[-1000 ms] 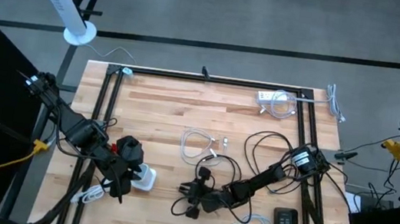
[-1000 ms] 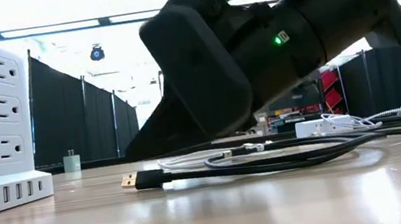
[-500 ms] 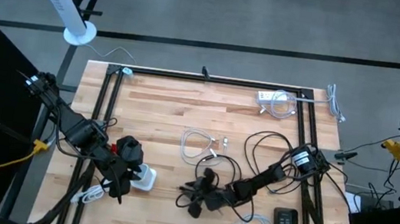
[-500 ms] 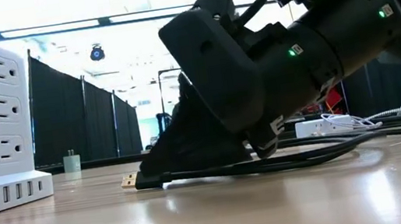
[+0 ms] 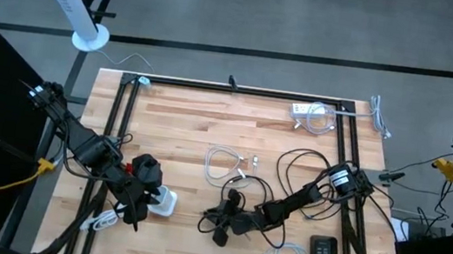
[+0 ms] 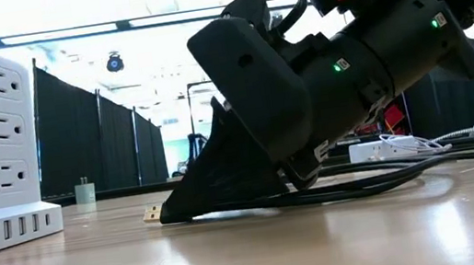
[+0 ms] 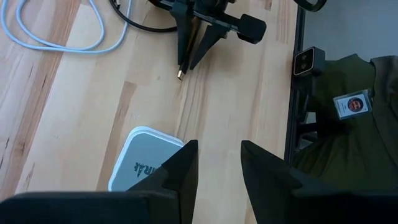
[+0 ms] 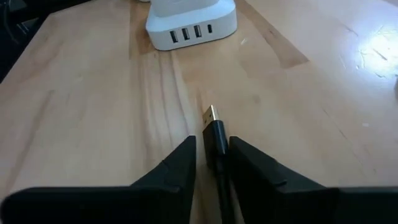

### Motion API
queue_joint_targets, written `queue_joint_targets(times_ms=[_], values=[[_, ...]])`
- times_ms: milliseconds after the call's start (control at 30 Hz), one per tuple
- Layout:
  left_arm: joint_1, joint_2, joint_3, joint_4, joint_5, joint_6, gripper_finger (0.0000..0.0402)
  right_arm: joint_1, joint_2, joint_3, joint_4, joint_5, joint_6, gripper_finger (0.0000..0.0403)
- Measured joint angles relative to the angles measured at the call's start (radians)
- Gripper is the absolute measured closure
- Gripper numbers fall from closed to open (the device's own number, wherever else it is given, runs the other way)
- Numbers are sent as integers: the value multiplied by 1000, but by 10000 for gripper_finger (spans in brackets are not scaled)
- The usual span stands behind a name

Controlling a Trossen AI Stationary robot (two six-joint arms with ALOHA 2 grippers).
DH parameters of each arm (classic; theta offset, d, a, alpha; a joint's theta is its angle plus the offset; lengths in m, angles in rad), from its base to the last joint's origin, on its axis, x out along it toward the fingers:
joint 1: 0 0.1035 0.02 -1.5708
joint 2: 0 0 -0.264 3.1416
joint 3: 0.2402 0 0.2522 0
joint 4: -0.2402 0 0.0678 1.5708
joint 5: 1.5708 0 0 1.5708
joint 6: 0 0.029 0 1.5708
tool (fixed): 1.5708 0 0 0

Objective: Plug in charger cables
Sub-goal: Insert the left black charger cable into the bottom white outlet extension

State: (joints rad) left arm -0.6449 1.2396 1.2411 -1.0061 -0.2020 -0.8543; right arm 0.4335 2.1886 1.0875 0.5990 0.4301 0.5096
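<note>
Right end effector [image 8: 210,163] has dropped onto the worktop [image 5: 192,122] and now straddles the black charger cable's USB plug [image 8: 213,127], not yet pinched; left end effector [image 7: 217,165] waits open above the white adapter [image 7: 142,165].

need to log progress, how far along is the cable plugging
Nothing looks plugged in yet: the USB ports on the white cube-shaped power tower are empty. In hand: the right gripper is down on the wooden table with its fingers straddling the black cable's gold-tipped USB plug, which points toward the tower. The left gripper hovers open over the tower. Left: the white coiled cables lie loose.
</note>
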Motion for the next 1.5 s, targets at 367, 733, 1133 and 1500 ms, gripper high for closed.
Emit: queue_joint_targets(times_ms=[367, 733, 1133, 1500], values=[[0, -2, 20, -33, 23, -64, 299, -19, 3, 58, -109, -38, -141, 386], [-143, -8, 35, -322, 87, -511, 299, -57, 32, 210, -204, -35, -353, 386], [-175, 23, -329, 14, 61, -490, 299, -97, 129, 329, -147, -54, -424, 386], [-178, 17, -620, 368, -47, -517, 299, -127, 171, 377, -172, -125, -416, 386]])
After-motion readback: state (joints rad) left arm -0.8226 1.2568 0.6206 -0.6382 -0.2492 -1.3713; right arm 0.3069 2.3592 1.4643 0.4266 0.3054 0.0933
